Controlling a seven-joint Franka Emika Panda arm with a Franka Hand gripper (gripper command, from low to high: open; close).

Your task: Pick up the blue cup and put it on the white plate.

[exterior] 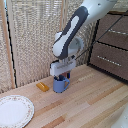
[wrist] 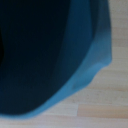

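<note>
The blue cup (exterior: 61,84) stands on the wooden table near the middle of the exterior view. My gripper (exterior: 63,76) hangs straight down over it, its dark fingers reaching to the cup's rim and partly into its mouth. The fingers are wide apart. In the wrist view the blue cup (wrist: 85,65) fills nearly the whole picture, blurred, with its dark inside and a strip of rim; no finger shows there. The white plate (exterior: 14,110) with a speckled rim lies at the exterior view's lower left, well apart from the cup.
A small orange object (exterior: 43,86) lies on the table just to the exterior view's left of the cup. A dark wooden dresser (exterior: 111,46) stands at the right. A woven screen (exterior: 35,35) runs behind the table (exterior: 90,107).
</note>
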